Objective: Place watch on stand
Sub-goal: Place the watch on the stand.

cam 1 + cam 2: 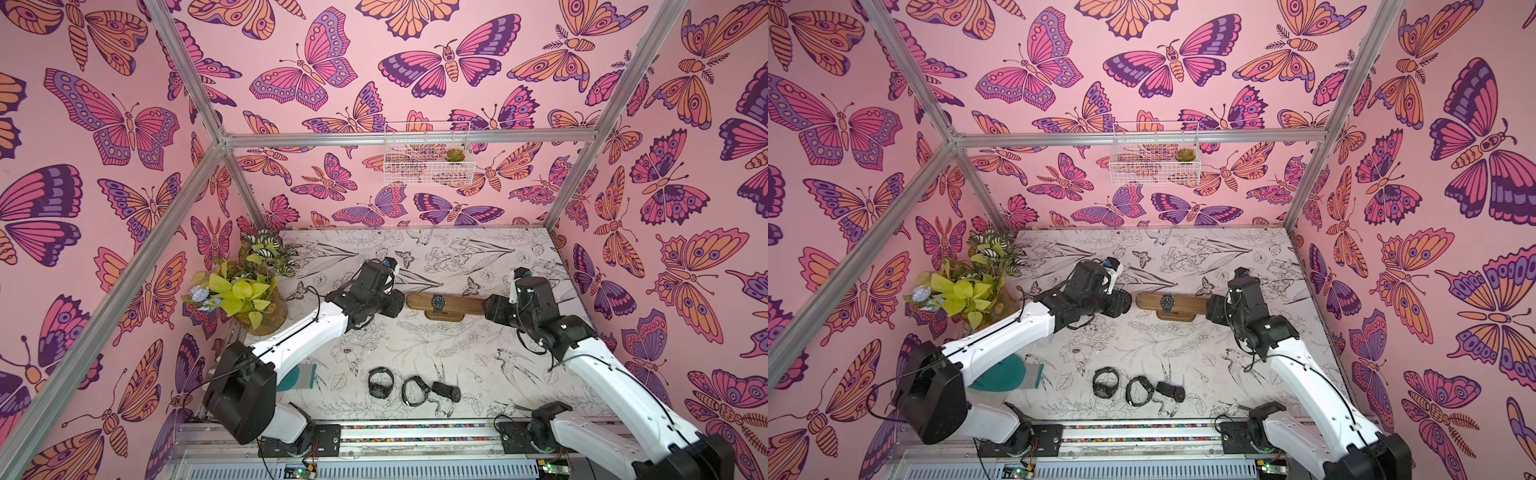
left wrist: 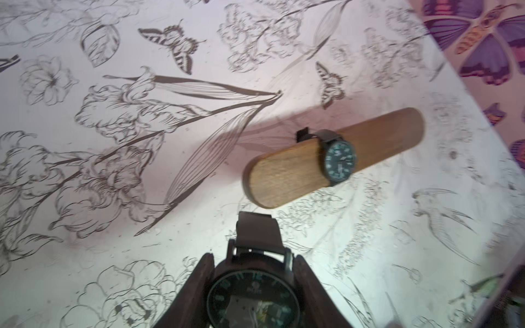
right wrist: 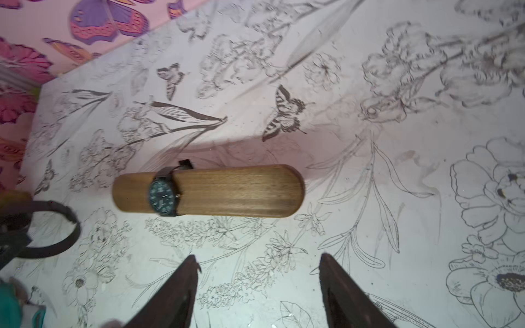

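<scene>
Flower-printed tabletop (image 1: pixel 457 345) holds three spare watches (image 1: pixel 415 390) nearest, then the left fingers (image 2: pixel 196 289) pinch a probably light watch (image 2: pixel 252 298) by its stiff case, the better hold since the strap (image 2: pixel 255 230) looks soft, just beside the wooden stand (image 2: pixel 287 176) carrying one mounted watch (image 2: pixel 339 162), while the right fingers (image 3: pixel 176 295) stand wide apart, empty.

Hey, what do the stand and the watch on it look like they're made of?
Stand: wood, warm brown with lengthwise grain lines, smooth low-sheen finish. Watch: dark matte case, perhaps metal or plastic; the blur leaves that and the strap open.
</scene>
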Controlling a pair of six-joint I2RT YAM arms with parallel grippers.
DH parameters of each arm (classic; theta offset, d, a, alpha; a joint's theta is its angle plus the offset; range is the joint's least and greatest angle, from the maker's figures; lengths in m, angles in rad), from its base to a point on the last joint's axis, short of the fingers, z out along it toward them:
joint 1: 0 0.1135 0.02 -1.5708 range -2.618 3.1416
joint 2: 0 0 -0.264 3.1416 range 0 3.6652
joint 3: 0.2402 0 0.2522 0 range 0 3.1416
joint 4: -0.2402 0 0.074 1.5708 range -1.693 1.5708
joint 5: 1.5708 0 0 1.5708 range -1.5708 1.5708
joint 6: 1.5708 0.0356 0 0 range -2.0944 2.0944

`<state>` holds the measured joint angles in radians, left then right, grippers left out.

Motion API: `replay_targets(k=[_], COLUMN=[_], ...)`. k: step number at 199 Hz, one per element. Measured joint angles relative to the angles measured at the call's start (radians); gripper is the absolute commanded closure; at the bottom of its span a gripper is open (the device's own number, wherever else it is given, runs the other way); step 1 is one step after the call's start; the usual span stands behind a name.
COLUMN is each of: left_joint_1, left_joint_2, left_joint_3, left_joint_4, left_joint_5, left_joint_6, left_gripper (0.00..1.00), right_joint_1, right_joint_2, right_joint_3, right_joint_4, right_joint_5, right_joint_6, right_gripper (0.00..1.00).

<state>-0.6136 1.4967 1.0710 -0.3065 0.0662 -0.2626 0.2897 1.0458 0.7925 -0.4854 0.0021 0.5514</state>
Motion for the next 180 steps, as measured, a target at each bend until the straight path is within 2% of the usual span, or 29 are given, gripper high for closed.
replay_targets(k=[33,79,126,180], left_joint_1=[0.006,0.006,0.001,-0.042], left_joint_2=[0.132,0.247,0.296,0.301], left_joint_3=[0.095,0.191,0.228,0.257], left_joint_4=[-0.066,-0.091,-0.092,-0.098], left_joint_5=[-0.057,-0.086,-0.076,-0.074], left_joint_6=[-0.004,-0.019,-0.043,-0.066], left_gripper=[0.65,0.65,0.66,0.66], right_joint_1=[-0.041,-0.041,-0.042,-0.042], right_joint_2=[0.158,0.239,0.300,0.303], right_joint_3=[0.034,0.048,0.048,0.047], right_joint_4=[-0.018,0.045,0.099,0.138], right_joint_5=[-0.077,-0.145,-0.185,-0.210], right_joint_6=[0.024,0.036,0.044,0.043], right_gripper=[0.22,0.20,0.19,0.20])
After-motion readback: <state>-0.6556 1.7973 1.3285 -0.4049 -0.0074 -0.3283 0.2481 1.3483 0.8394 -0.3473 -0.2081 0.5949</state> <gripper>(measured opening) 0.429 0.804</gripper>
